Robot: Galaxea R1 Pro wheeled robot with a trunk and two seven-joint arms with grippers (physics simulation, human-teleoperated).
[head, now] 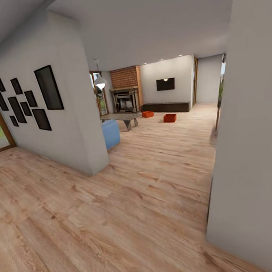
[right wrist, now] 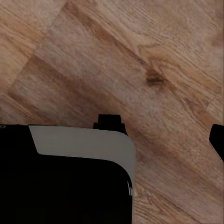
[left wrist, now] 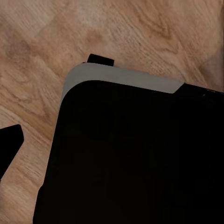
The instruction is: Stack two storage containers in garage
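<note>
Where the plank floor (head: 132,205) runs on past the corner of a white wall (head: 73,131) hung with dark frames (head: 24,103), the living room opens up, and the brick fireplace (head: 127,95) at its far end serves as the landmark. The two bins sit on the planks in front of that fireplace and a little off to its TV side: one bin (head: 147,114) lies just beside the hearth, close to the low dark cabinet (head: 166,107) under the wall TV (head: 165,84), while the other bin (head: 170,117) rests nearer the camera and further from the fireplace, the two well apart and both upright as far as this distant view lets one judge. A grey table (head: 123,118) stands in front of the fireplace on the side away from the bins, with the blue sofa (head: 111,133) end nearer still and a white pendant lamp (head: 100,82) hanging above them. In the left wrist view a black, grey-edged body (left wrist: 135,154) of the robot hangs over the planks, with a dark tip of the left end effector (left wrist: 9,147) at the frame's edge; whether it is spread or pressed together I cannot tell. In the right wrist view a dark sliver of the right end effector (right wrist: 218,140) shows at the edge, its state equally unclear.
</note>
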